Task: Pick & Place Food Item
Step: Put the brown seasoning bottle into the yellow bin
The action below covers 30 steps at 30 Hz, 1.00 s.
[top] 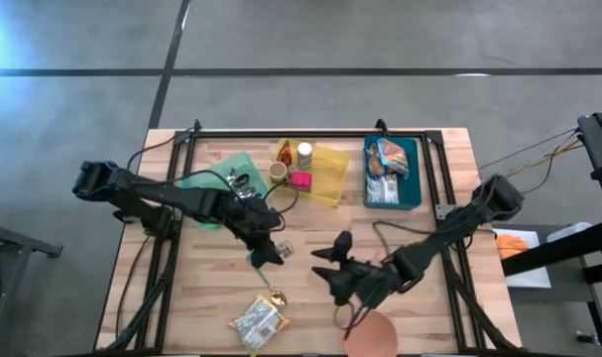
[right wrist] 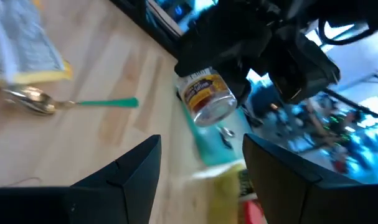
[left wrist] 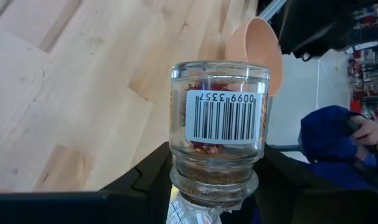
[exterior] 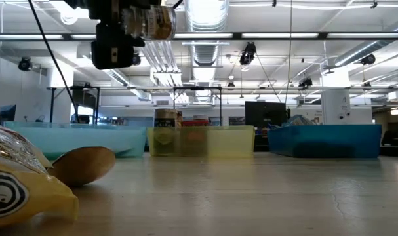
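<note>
The high camera looks straight down on my whole table (top: 211, 297) and both arms. The low camera sits at tabletop height, facing level across to the bins and room beyond. My left wrist camera looks close past my fingers at a glass jar (left wrist: 218, 127). My right wrist camera, farther off, sees that jar (right wrist: 207, 96) too; the low view (exterior: 149, 23) shares it.
</note>
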Available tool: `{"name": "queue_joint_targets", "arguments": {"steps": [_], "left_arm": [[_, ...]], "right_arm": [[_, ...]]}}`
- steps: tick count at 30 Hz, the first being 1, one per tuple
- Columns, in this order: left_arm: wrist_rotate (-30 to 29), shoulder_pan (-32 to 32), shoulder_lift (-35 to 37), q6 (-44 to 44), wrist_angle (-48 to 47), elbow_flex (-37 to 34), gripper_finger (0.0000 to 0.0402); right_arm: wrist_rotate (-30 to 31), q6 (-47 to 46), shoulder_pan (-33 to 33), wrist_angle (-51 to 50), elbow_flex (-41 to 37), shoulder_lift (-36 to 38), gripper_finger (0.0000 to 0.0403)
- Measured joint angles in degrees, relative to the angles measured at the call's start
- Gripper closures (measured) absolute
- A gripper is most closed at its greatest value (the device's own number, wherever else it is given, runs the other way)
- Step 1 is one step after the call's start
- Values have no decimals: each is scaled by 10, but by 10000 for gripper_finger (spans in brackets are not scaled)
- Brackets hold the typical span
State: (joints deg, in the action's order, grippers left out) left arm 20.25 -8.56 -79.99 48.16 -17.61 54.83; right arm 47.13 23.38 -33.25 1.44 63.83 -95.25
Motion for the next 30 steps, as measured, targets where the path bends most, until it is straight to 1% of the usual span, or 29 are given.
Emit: {"name": "queue_joint_targets", "arguments": {"steps": [3,6,9,13,17,20,23,25,30], "left_arm": [[13,4,0,-3,0,0,233],[25,4,0,-4,0,0,233],[31,3,0,-7,0,0,233],[34,1,0,-12,0,0,233],[34,0,1,-13,-1,0,233],[38,0,3,-15,0,0,233],[40,0,3,-17,0,0,233],[41,0,3,-19,0,0,233],[44,0,3,-19,2,0,233]], "right_arm": [[46,-6,0,-54,66,-51,179],[73,3,0,-92,126,-99,179],[111,34,0,-100,182,-143,179],[184,70,0,-108,251,-195,179],[187,51,-1,-154,306,-227,179],[185,5,-1,-221,341,-245,178],[166,-55,-1,-288,373,-257,169],[162,-77,1,-317,388,-262,153],[160,-67,3,-332,404,-269,99]]}}
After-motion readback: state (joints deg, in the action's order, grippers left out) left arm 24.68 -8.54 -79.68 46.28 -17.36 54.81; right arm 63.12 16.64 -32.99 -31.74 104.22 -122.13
